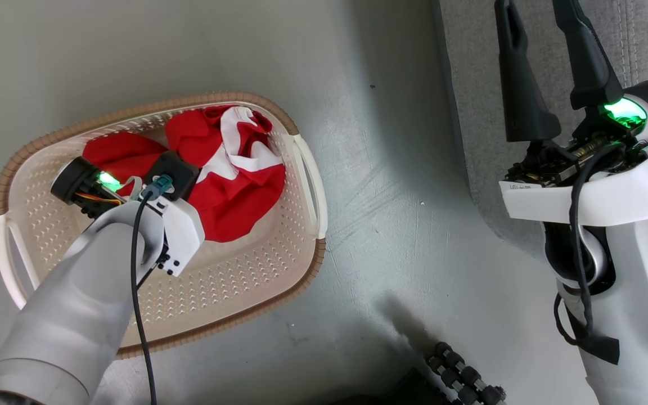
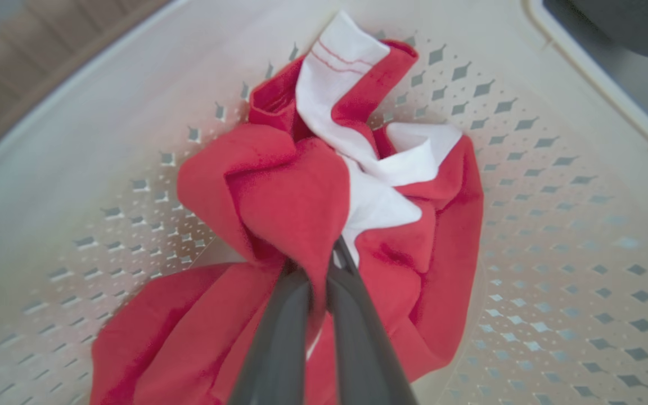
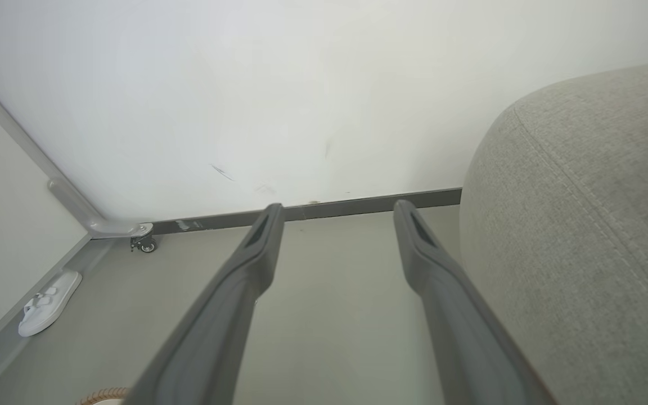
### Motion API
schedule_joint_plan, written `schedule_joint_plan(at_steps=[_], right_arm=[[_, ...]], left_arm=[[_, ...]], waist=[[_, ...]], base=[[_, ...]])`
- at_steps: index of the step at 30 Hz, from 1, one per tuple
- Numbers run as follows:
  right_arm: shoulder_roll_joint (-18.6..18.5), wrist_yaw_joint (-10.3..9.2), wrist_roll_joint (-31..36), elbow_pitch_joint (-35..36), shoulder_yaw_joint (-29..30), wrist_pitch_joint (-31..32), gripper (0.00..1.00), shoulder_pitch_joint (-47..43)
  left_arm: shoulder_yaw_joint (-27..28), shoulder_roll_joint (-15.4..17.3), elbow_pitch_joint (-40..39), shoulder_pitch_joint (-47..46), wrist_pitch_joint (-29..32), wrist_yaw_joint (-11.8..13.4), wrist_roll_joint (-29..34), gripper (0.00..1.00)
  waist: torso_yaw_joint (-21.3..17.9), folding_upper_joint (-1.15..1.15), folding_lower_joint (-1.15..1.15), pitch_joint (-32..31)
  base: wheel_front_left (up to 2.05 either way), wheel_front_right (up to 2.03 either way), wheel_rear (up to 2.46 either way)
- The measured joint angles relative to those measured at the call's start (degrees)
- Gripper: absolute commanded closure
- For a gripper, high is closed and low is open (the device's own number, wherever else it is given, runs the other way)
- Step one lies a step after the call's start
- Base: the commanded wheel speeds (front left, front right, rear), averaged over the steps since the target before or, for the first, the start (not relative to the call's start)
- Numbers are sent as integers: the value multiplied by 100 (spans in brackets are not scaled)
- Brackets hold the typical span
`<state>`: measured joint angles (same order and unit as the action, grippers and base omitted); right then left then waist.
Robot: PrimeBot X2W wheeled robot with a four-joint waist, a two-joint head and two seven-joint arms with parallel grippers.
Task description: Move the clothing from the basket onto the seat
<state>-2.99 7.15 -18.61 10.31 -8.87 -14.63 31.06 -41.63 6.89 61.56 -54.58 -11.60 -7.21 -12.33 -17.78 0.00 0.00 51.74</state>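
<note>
1. Crumpled red clothing with a broad white stripe lies bunched inside the basket. In the head view it is heaped toward the basket's 12 to 1 o'clock end, and a flatter red flap trails off toward 10 o'clock. Whether this is one garment or two cannot be told.
2. The left gripper reaches down into the basket. Its two dark fingers are pressed together, pinching a fold of the red cloth near the middle of the heap. In the left wrist view, the white stripe sits at 12 to 1 o'clock of the pinch.
3. The basket is cream perforated plastic with a brown rim and pale side handles. It stands on the grey floor at 9 o'clock in the head view.
4. The grey sofa takes up the head view's 1 to 2 o'clock corner, with a strip of floor between it and the basket.
5. The right gripper hangs above the sofa's edge at 1 o'clock in the head view, its fingers spread wide apart.
6. In the right wrist view, the sofa's rounded, stitched corner bulks at 3 o'clock. A white wall rises at 12 o'clock above a dark baseboard.
7. In the same view, a white slipper lies on the floor at 8 o'clock, near the wall. A small caster sits at 9 o'clock.
8. A sliver of pinkish red shows at that view's 3 o'clock edge, on the sofa. It is too small to identify.
</note>
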Motion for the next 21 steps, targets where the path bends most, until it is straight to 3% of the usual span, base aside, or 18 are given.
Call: schedule_joint_plan(at_steps=[21], right_arm=[[0, 0, 209, -167, 86, -1, 0, -18]], left_arm=[[-424, -169, -691, 464, -270, 0, -288, 100]], waist=[[205, 0, 0, -650]], base=[[0, 0, 0]])
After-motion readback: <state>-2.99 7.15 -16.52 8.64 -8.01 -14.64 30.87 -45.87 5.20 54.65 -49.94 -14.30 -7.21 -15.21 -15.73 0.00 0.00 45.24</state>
